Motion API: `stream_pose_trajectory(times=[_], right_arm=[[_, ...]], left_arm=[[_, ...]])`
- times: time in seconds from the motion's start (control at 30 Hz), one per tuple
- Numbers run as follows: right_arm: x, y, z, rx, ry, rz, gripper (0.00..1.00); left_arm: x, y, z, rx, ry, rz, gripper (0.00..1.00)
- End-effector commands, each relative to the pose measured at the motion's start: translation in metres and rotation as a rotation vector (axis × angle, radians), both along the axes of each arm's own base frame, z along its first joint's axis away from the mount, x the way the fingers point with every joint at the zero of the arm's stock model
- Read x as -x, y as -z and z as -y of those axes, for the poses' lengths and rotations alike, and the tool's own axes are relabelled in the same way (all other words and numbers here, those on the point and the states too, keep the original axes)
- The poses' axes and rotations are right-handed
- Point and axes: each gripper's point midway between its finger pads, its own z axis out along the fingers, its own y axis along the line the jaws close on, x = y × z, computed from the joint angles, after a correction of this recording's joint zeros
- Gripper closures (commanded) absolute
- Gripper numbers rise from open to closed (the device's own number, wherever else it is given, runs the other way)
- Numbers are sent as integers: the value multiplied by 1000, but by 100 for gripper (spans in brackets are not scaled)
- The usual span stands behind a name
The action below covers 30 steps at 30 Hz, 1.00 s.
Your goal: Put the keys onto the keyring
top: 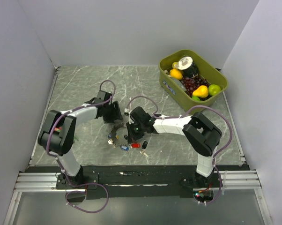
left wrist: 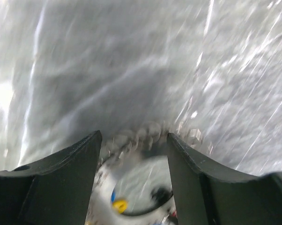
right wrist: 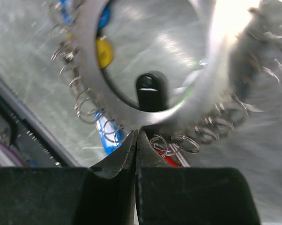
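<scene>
The keyring (top: 114, 134) is a flat grey ring edged with small wire loops, lying between the two grippers. In the right wrist view the keyring (right wrist: 89, 84) fills the top. My right gripper (right wrist: 137, 132) is shut, its tips pinched at the ring's lower rim among the loops. A blue key (right wrist: 106, 138) and a red key (right wrist: 171, 158) lie just below the rim, and a black key head (right wrist: 152, 91) shows through the hole. The left gripper (left wrist: 134, 136) hangs open over the ring's far edge (left wrist: 148, 133), blurred. Blue (top: 124, 148), red (top: 135, 145) and black (top: 144, 144) keys lie near the front.
A green bin (top: 166, 82) with fruit and a can stands at the back right. A black rail (top: 145, 172) runs along the near edge. Grey walls close in the left, back and right sides. A yellow tag (left wrist: 120, 205) shows by the ring.
</scene>
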Motion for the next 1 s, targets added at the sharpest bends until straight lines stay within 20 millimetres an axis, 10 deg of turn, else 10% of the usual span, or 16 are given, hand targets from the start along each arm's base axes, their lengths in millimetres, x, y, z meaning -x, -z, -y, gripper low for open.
stream_pose_trajectory(times=[0.0, 0.2, 0.4, 0.73, 0.97], right_arm=[[3, -21, -28, -90, 1, -10, 97], [-15, -51, -47, -174, 40, 25, 96], [-51, -72, -12, -161, 131, 113, 95], [-81, -36, 36, -18, 185, 110, 95], [-74, -6, 39, 30, 203, 28, 96]], left_arm=[[-23, -12, 22, 12, 87, 38, 36], [-39, -32, 43, 6, 151, 77, 35], [-22, -53, 0, -23, 41, 102, 34], [85, -21, -38, 15, -125, -33, 45], [104, -2, -21, 154, -144, -85, 47]])
